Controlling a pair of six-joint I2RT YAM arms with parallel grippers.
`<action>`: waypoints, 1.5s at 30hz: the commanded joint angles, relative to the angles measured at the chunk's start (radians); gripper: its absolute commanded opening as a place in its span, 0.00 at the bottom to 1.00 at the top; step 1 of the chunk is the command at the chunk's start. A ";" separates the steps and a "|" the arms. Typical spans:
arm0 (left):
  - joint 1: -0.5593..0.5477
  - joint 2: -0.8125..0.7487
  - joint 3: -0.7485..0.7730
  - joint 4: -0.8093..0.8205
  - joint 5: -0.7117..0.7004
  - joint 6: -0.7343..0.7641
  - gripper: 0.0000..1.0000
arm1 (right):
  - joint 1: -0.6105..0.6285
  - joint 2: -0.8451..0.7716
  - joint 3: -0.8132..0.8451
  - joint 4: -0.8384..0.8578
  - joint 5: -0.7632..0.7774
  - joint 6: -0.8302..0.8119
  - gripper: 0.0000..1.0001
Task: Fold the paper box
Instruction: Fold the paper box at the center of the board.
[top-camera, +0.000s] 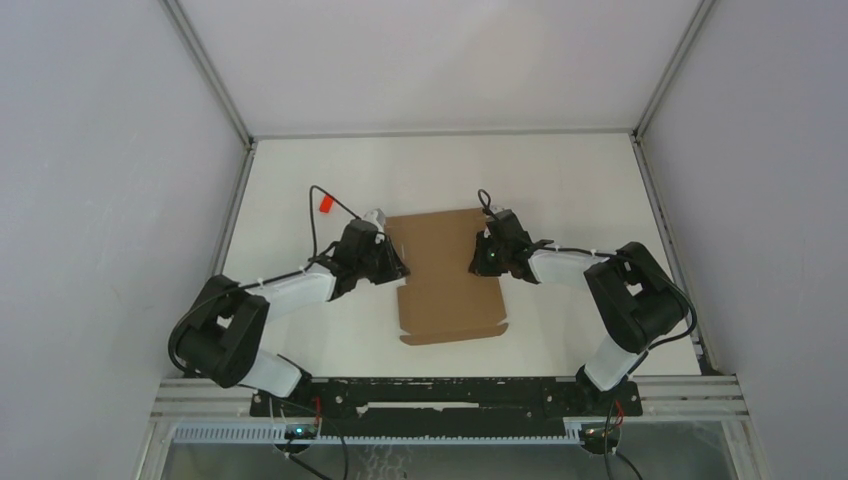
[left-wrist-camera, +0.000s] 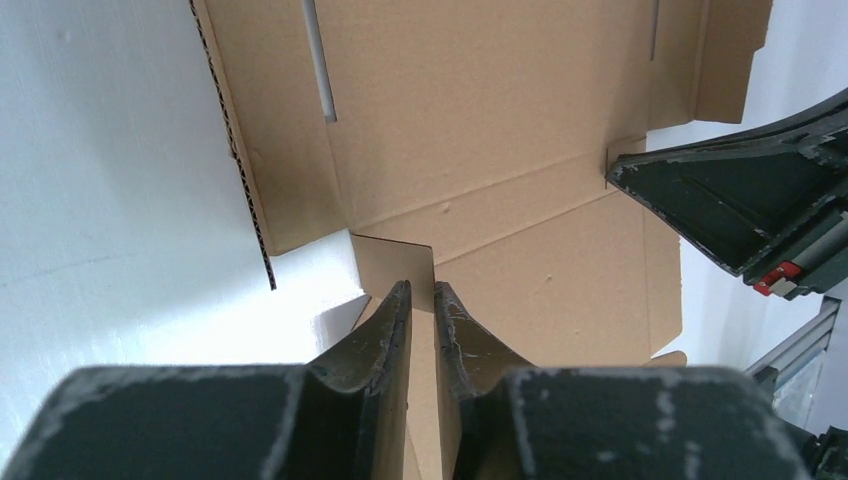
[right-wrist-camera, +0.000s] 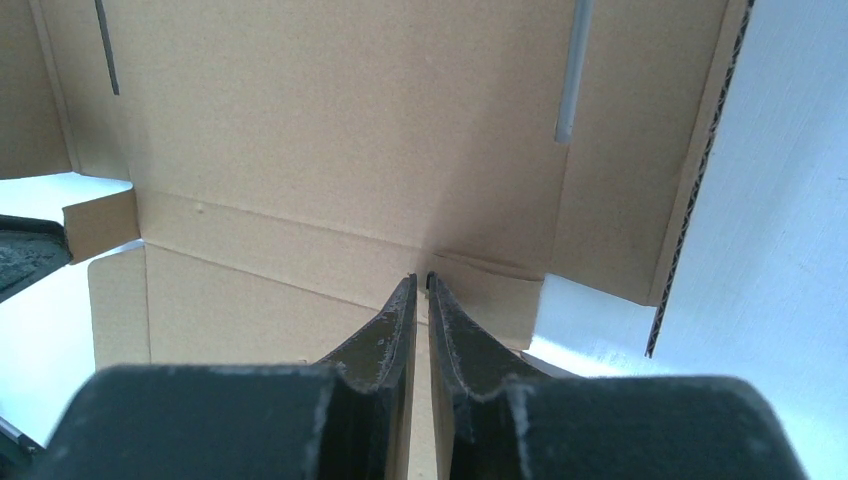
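Two black tools, each with two scuffed matte fingers, fill the foreground of the wrist views. The left tool (left-wrist-camera: 420, 292) is pressed nearly together, pinching a thin upright tab on the left edge of the paper box (left-wrist-camera: 480, 100). The right tool (right-wrist-camera: 421, 282) pinches the box's right edge in the same way. There is one box, a flat die-cut sheet of plain brown corrugated cardboard with creases, flaps and two narrow slits. It lies on the smooth white bench (top-camera: 300, 170) between the two tools. One small red tag (top-camera: 323, 203) sits near the box's far left corner.
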 joint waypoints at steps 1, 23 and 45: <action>0.007 0.023 0.001 0.038 -0.013 -0.014 0.18 | 0.017 0.071 -0.043 -0.131 0.016 -0.003 0.18; -0.028 0.144 0.069 -0.034 -0.098 0.010 0.18 | 0.022 0.078 -0.043 -0.141 0.042 -0.003 0.18; -0.088 0.189 0.180 -0.246 -0.267 0.048 0.22 | 0.031 0.058 -0.010 -0.218 0.114 -0.012 0.19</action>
